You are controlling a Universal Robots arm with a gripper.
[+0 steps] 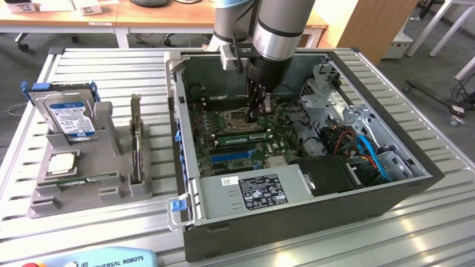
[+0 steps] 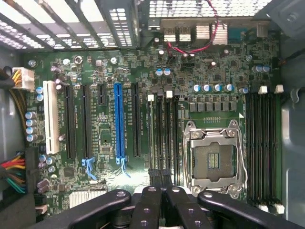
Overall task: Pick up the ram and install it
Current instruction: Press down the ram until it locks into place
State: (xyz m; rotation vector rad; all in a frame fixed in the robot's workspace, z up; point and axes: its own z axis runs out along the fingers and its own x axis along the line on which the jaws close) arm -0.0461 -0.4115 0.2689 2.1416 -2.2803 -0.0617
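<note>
Exterior view: the grey Universal Robots arm [image 1: 278,28] reaches down into the open black desktop computer case [image 1: 312,214] on the slatted metal table [image 1: 111,72]. Its black hand [image 1: 258,114] is low over the green motherboard [image 1: 245,147], just beside the silver square processor socket [image 1: 224,120]. The ram, a thin long green circuit-board stick [image 1: 241,135], lies along the memory slots between that socket and the blue expansion slot [image 1: 233,156]. It is inside the case, with one end under the hand; I cannot tell whether they touch. A second thin green stick [image 1: 88,179] sits in the grey plastic parts holder [image 1: 44,208] at the exterior view's left, well apart from the hand, beside a silver hard drive [image 1: 70,114].

Wrist view: the hand [image 2: 162,191] has its fingers drawn together with no gap. The fingertips [image 2: 151,193] hover right over the black memory slots [image 2: 164,133] next to the processor socket [image 2: 214,160]. No stick is pinched there.

Judged step: the install phase, at the slot, pickup apparently done. Seating calls for the stick square to the slot and straight downward pressure. A tilt risks jamming the stick or missing the white latches [image 2: 169,94].
</note>
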